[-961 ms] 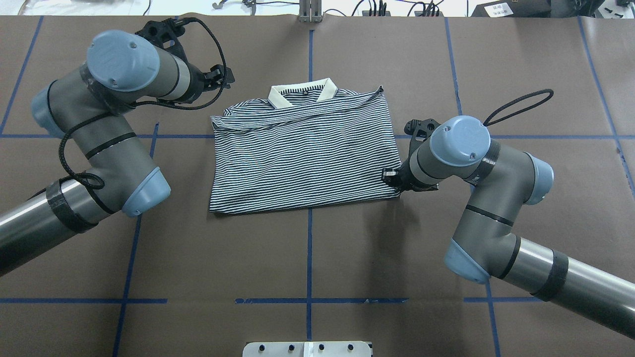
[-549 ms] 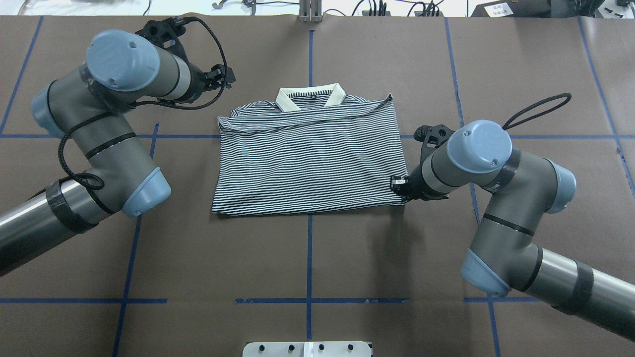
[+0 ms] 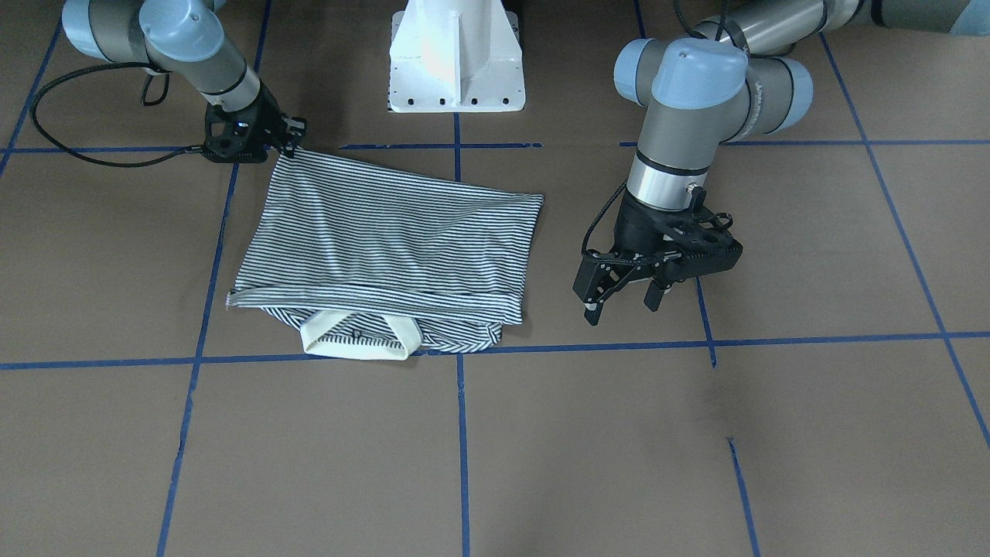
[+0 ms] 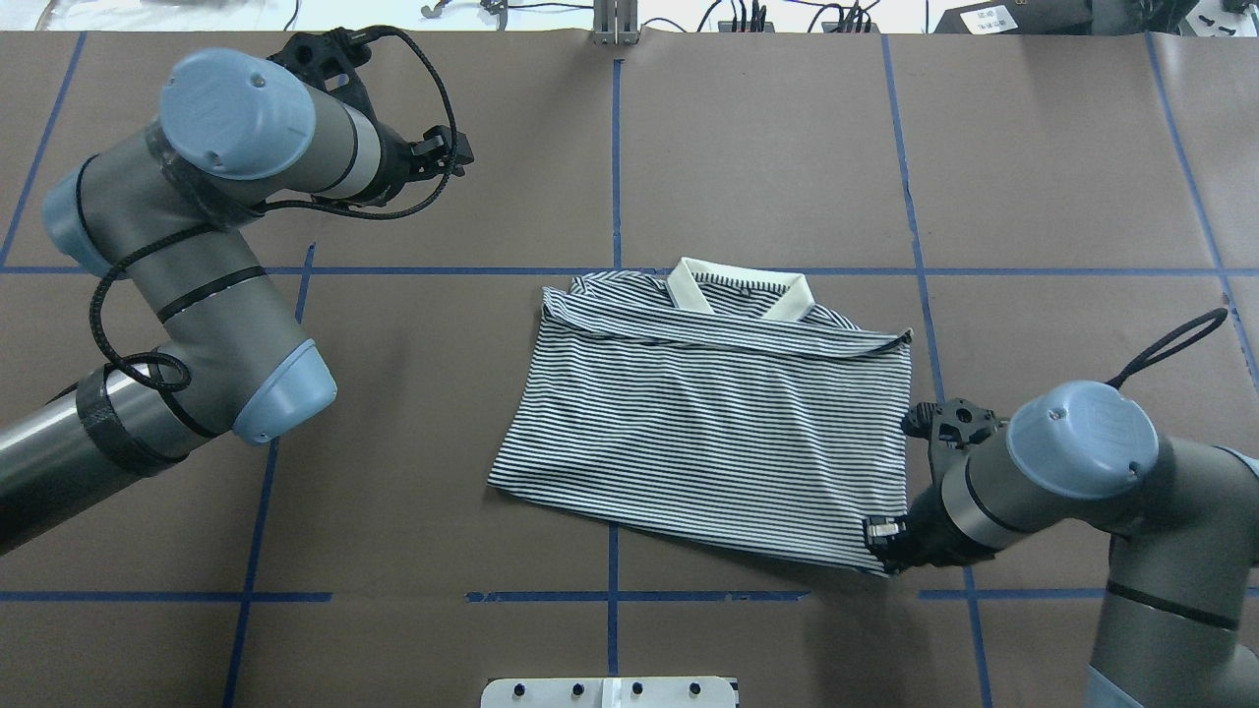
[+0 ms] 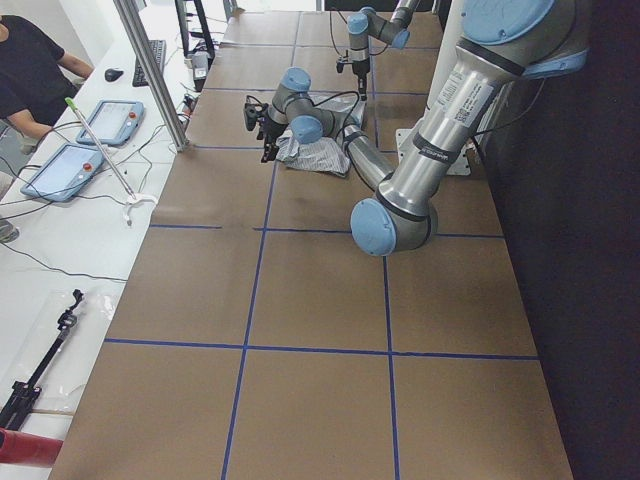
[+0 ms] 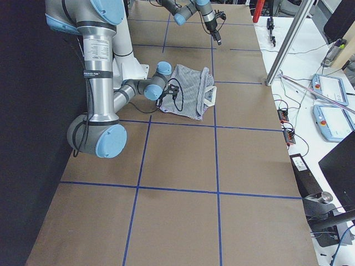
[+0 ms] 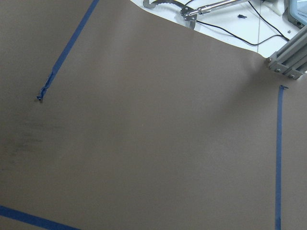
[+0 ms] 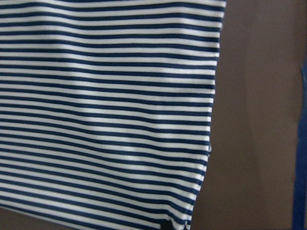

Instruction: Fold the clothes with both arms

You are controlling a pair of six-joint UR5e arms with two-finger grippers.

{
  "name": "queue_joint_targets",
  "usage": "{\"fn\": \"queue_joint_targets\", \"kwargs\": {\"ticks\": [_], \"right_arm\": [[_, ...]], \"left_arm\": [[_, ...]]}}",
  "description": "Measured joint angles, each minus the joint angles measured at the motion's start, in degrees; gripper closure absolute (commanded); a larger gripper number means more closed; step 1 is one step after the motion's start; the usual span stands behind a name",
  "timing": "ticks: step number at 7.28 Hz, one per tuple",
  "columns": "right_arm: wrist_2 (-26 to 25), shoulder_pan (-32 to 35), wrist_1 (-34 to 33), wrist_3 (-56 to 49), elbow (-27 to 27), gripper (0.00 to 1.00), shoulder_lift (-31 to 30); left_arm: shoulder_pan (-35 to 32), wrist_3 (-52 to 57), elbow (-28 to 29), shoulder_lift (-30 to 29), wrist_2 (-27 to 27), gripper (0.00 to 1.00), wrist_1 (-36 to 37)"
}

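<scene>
Overhead: you look from behind the robot, forward and down across the desk (image 4: 767, 147). Front-facing: you look back at the robot, steeply down, its pedestal (image 3: 456, 54) at top, so sides are mirrored. Both share the polo shirt (image 4: 718, 433) and the blue tape grid (image 4: 616, 147). End views: you look along the desk from far off; shirt small, left arm (image 5: 455, 100) large in one, right arm (image 6: 100, 61) large in the other. Left wrist: close on bare desk and tape. Right wrist: very close, stripes and the shirt's side edge fill most of it.
</scene>
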Motion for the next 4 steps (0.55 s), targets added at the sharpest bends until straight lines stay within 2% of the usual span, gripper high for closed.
{"fn": "queue_joint_targets", "kwargs": {"ticks": [1,2,4], "right_arm": [[1.81,-2.71,0.07,1.07,2.04,0.15,-2.61],[2.61,-4.96,0.19,1.59,2.97,0.0,-3.88],[2.85,-5.9,0.6,1.87,4.08,0.0,-3.8]], "left_arm": [[0.31,0.01,-1.2,-0.01,-0.23,0.0,0.93],[0.51,0.1,-2.84,0.0,-1.25,0.0,2.42],[2.24,-0.12,-6.49,0.26,-5.47,0.0,5.82]]}}
